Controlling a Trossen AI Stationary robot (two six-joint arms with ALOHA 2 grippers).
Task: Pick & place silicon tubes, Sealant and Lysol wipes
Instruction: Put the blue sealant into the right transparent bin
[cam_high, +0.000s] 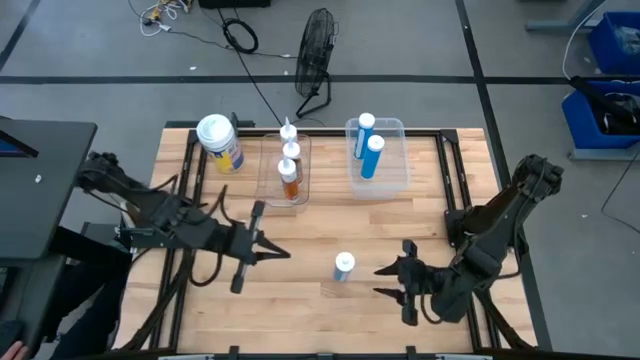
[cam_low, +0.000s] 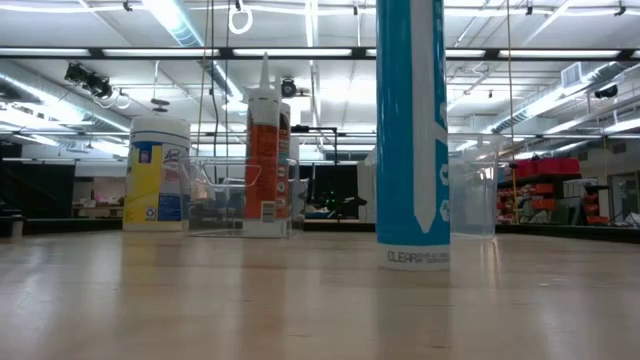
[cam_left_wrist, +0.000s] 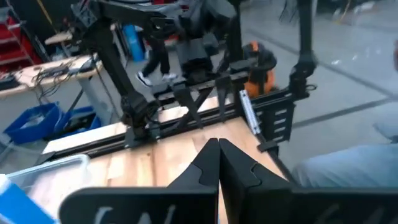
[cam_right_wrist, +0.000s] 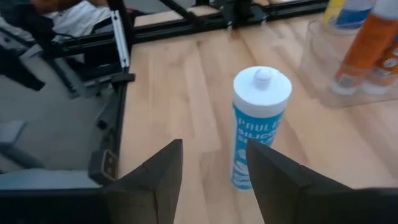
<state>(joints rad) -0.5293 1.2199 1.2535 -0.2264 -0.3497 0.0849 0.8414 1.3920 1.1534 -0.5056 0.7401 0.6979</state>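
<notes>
A slim blue-and-white silicone tube (cam_high: 343, 266) stands upright on its base on the wooden table, near the front middle; it also shows in the low view (cam_low: 412, 130). My right gripper (cam_high: 381, 280) is open just to the tube's right, its fingers (cam_right_wrist: 214, 146) pointing at the tube (cam_right_wrist: 260, 124) without touching it. My left gripper (cam_high: 283, 252) is shut and empty to the tube's left (cam_left_wrist: 217, 163). The Lysol wipes canister (cam_high: 220, 143) stands upright at the far left. Orange sealant tubes (cam_high: 289, 165) stand in a clear bin. Two blue tubes (cam_high: 367, 148) stand in a second clear bin.
The two clear bins (cam_high: 268, 185) (cam_high: 400, 165) stand side by side at the table's far middle. Black frame rails (cam_high: 450, 180) run along the table's edges. A fan (cam_high: 316, 55) stands on the floor behind. Bare wood lies between the grippers and the bins.
</notes>
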